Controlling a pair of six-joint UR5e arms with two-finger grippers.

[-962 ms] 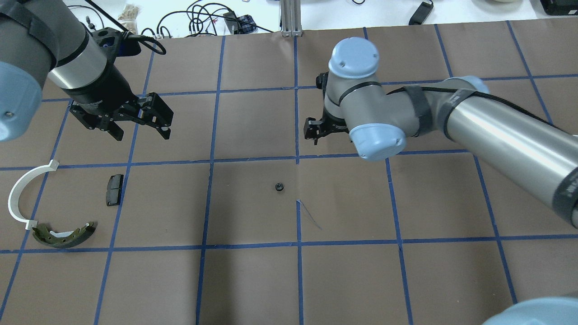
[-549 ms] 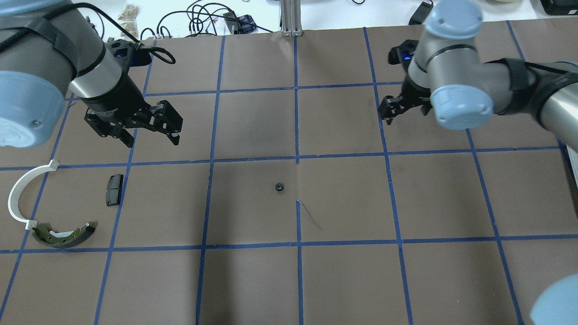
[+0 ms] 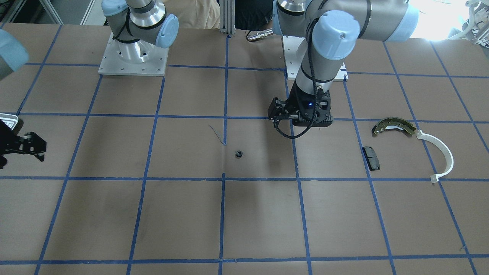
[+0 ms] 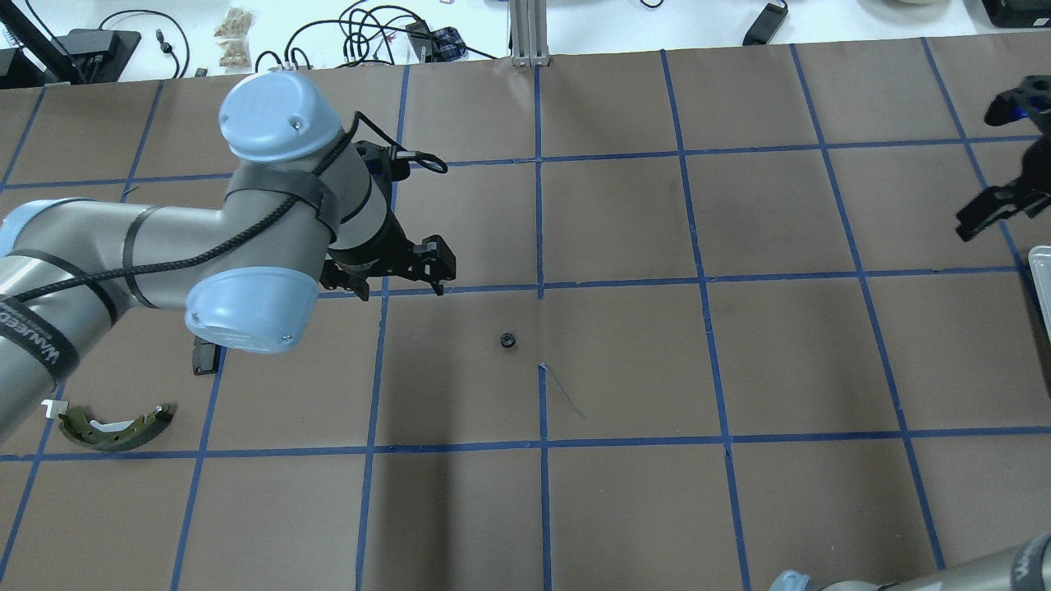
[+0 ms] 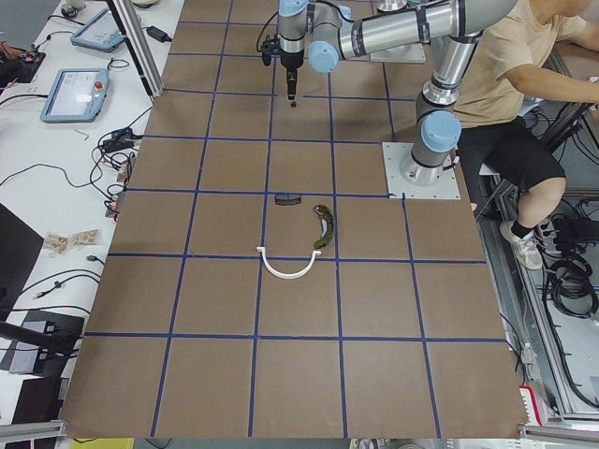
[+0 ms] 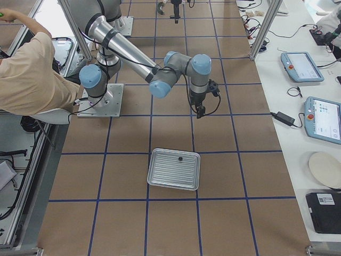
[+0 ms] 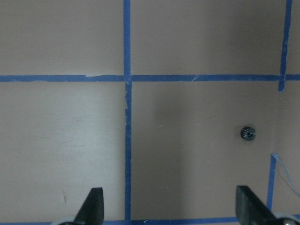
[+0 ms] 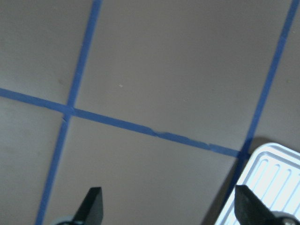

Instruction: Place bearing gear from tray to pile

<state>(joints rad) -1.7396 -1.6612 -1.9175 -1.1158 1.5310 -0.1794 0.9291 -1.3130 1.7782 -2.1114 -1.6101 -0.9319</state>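
The gear [image 4: 508,340] lies mid-bench [image 4: 624,369], likely a hand-off spot both arms can reach. The left pincer [image 4: 400,281], jaws apart, hovers at its 10 o'clock, having swung in from above the pile [image 4: 115,427]. The right pincer [image 8: 168,208], also apart, has retreated to the tray [image 4: 1043,283] at 3 o'clock.

Overhead, front cameras opposed, looking down; share bearing gear [image 4: 508,340].
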